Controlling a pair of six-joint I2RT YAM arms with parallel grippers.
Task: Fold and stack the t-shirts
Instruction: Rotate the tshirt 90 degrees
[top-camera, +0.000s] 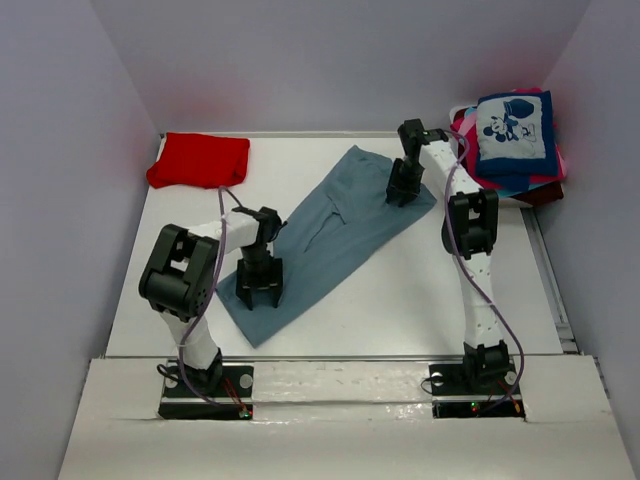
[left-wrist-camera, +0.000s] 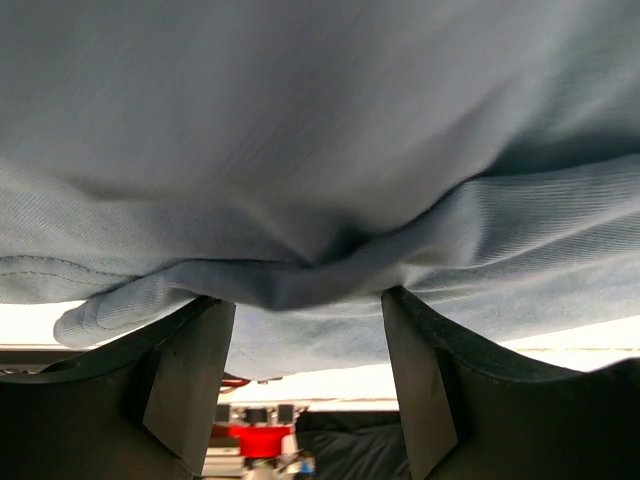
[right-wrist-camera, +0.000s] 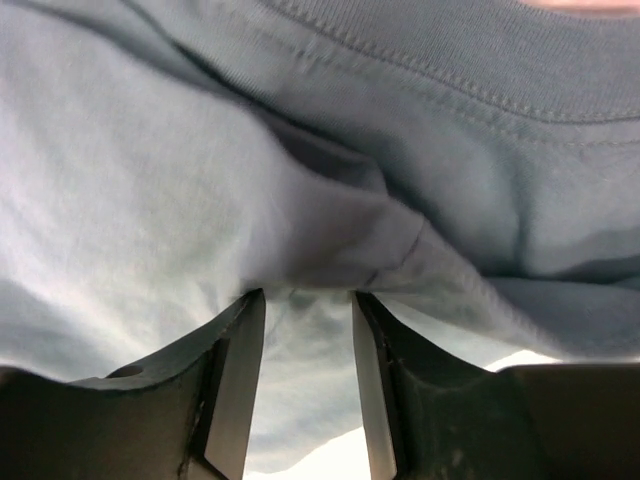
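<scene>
Here's the grey-blue t-shirt (top-camera: 340, 215), lying as a long strip slantwise across the middle of the table (top-camera: 420, 300), one end toward the near left corner, the other reaching toward the far right corner. Left gripper (top-camera: 259, 295) is planted on the near-left end of it, and from the left wrist the fingers (left-wrist-camera: 190, 380) stand wide apart, a rolled hem of the cloth (left-wrist-camera: 320, 150) bunched across their tips but not squeezed. Up at the far-right end, the right gripper (top-camera: 400, 195) is down on the shirt too. Its fingers (right-wrist-camera: 235, 380) are set narrow, a tuck of fabric (right-wrist-camera: 150, 180) gathered between them, creases running out from the tips, and the stitched collar band sits just beyond. Over in the far left corner lies a folded red t-shirt (top-camera: 198, 160), well apart from the action. In the far right corner sits the pile, a navy mouse-print t-shirt (top-camera: 515, 130) on top, with pink and maroon edges peeking out beneath.
</scene>
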